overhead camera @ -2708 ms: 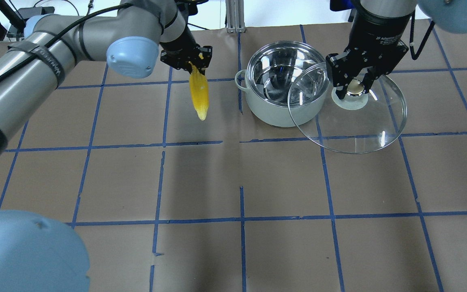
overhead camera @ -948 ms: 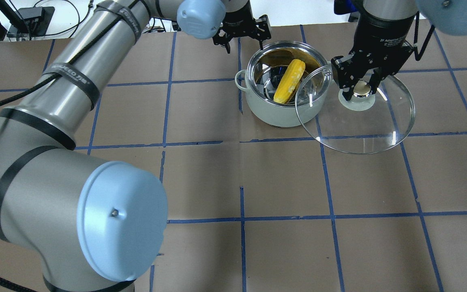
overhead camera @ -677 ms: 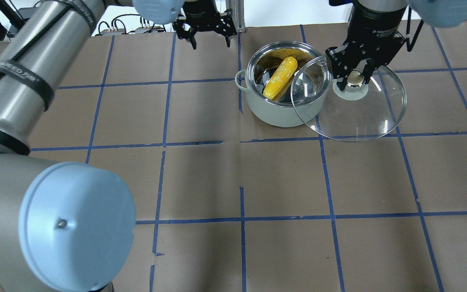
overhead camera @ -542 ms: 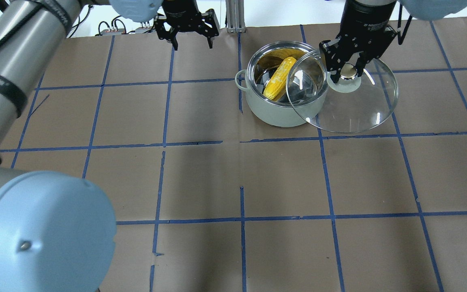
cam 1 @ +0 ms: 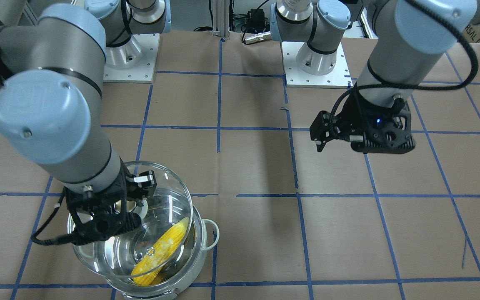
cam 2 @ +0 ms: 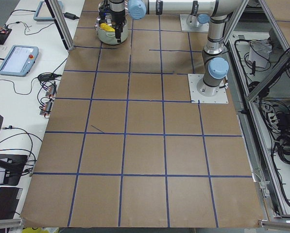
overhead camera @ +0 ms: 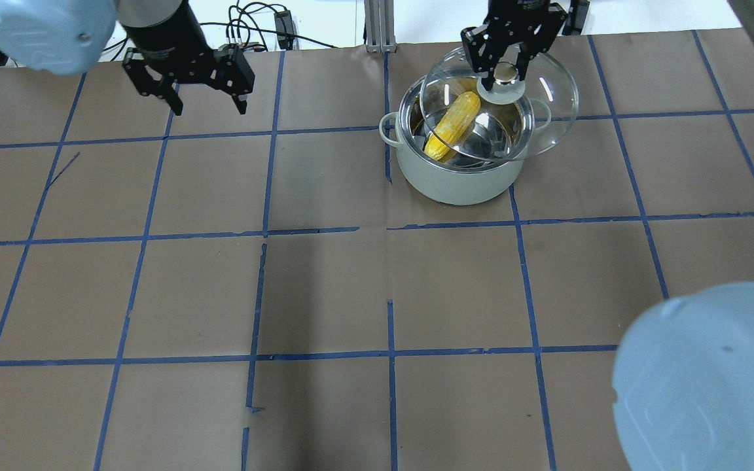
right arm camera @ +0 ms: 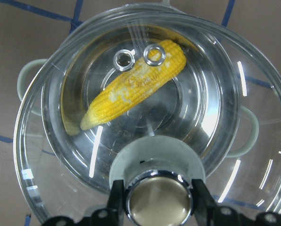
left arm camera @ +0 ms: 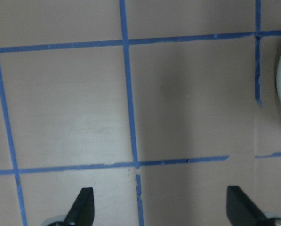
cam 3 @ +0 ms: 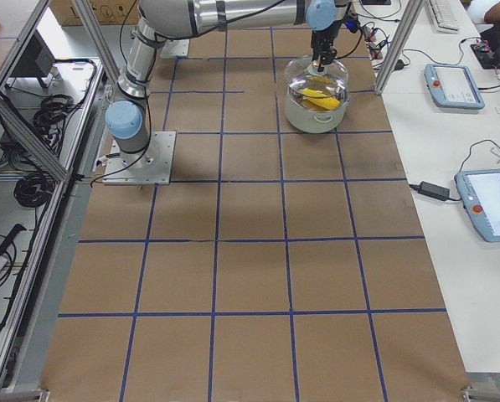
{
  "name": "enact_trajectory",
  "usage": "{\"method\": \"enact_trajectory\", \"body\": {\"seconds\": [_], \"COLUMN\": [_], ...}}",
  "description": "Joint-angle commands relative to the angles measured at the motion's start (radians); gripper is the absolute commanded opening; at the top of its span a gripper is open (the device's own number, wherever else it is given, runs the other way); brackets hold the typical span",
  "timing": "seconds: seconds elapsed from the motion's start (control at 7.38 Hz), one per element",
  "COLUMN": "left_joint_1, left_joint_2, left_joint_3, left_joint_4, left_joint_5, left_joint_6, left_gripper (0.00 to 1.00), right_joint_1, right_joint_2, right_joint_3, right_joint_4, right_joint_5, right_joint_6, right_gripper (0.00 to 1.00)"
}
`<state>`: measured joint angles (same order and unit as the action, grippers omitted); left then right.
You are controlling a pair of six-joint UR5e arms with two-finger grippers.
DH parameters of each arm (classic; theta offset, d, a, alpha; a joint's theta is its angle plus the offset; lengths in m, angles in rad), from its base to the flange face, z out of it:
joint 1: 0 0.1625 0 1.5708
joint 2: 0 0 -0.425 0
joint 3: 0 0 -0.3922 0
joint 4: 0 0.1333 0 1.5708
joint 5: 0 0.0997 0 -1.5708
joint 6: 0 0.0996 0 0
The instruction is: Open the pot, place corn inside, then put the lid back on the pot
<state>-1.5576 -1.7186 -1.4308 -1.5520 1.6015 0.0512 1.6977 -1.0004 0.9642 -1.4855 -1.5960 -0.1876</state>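
The right fingers [right arm camera: 115, 201] were clamped on the knob of the lid [overhead camera: 547, 88], holding the glass dome over the pot [overhead camera: 455, 186], offset toward its far right side and seemingly not seated on the rim. The corn [overhead camera: 452, 125] lay slanted inside the pot. The left fingers [left arm camera: 81, 209] hung spread wide and empty above the surface [overhead camera: 324, 288], well apart from the pot.
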Motion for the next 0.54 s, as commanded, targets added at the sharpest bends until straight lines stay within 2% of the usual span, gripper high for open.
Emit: {"method": "enact_trajectory", "body": {"seconds": [0.0, 0.41], "left_joint_1": [0.013, 0.045], "left_joint_2": [0.088, 0.097], "left_joint_3": [-0.010, -0.020], "left_joint_4": [-0.085, -0.059], "left_joint_5": [0.029, -0.023], "left_joint_6": [0.009, 0.071], "left_gripper": [1.00, 1.00], "right_joint_1": [0.016, 0.013], "right_joint_2": [0.094, 0.106], "right_joint_3": [-0.073, -0.059], "right_joint_4": [0.001, 0.007], "right_joint_5": [0.004, 0.004], "right_joint_6": [-0.003, -0.006], "right_gripper": [0.28, 0.27]}}
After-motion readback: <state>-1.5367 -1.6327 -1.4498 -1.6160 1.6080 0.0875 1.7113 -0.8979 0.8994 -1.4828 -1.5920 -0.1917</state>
